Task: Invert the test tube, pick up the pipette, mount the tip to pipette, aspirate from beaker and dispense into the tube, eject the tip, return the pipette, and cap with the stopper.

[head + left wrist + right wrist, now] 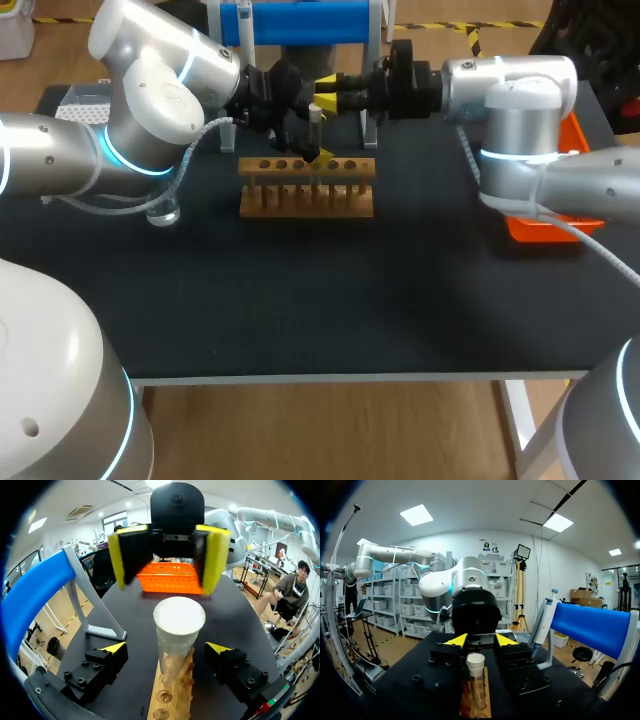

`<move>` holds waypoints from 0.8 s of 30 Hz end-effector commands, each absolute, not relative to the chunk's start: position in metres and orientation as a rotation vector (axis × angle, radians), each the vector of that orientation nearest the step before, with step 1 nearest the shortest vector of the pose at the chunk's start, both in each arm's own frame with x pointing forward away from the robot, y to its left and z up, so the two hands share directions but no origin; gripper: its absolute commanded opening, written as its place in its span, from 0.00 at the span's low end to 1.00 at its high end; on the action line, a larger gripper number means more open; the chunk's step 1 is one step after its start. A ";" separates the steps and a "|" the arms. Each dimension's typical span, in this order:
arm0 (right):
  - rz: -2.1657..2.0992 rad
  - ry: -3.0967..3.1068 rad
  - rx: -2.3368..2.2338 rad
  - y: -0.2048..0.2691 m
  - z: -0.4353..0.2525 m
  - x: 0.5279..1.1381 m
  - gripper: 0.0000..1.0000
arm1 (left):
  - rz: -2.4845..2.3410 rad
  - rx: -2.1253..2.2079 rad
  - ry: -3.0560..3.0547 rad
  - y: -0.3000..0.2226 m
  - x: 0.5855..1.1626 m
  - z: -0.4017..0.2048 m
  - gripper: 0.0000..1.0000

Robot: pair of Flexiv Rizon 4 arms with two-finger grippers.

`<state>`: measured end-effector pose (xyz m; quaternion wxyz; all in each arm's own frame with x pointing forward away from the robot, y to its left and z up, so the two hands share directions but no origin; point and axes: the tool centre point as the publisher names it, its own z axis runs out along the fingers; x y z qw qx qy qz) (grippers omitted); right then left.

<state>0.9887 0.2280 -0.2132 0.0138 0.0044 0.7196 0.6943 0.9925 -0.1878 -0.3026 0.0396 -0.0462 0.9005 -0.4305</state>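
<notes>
Test tube [315, 130]: upright in the wooden rack [305, 200], upper middle of the head view, with the white stopper [179, 618] on top. The left gripper [167, 648] has its fingers apart either side of the tube, not touching. The right gripper [480, 640] is only slightly open and holds nothing. Capping appears to be the step in hand. Recommend steadying the glass, pressing the stopper squarely, and withdrawing clear of the tube.

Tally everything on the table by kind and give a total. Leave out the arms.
Test tube: 1
White stopper, on the tube: 1
Wooden rack: 1
Beaker: 1
Pipette: 1
Blue stand: 1
Orange tray: 1
White box: 1
Total: 8
</notes>
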 end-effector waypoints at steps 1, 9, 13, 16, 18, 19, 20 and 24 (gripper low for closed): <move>2.121 2.253 0.028 0.210 -0.206 0.980 1.00 | -1.316 -0.139 2.768 -0.188 0.994 -0.302 1.00; 2.025 2.277 0.087 0.174 -0.216 0.975 1.00 | -1.316 -0.139 2.768 -0.188 0.994 -0.302 1.00; 1.984 2.294 0.142 0.155 -0.229 0.973 1.00 | -1.316 -0.139 2.768 -0.188 0.994 -0.302 1.00; 1.956 2.308 0.174 0.145 -0.239 0.971 1.00 | -1.316 -0.139 2.768 -0.188 0.994 -0.302 1.00; 1.930 2.314 0.188 0.140 -0.245 0.971 1.00 | -1.316 -0.139 2.768 -0.188 0.994 -0.302 1.00; 1.881 2.312 0.186 0.139 -0.248 0.971 1.00 | -1.316 -0.139 2.768 -0.188 0.994 -0.302 1.00; 1.855 2.313 0.196 0.138 -0.251 0.971 1.00 | -1.316 -0.139 2.768 -0.188 0.994 -0.302 1.00; 1.855 2.313 0.196 0.138 -0.251 0.971 1.00 | -1.316 -0.139 2.768 -0.188 0.994 -0.302 1.00</move>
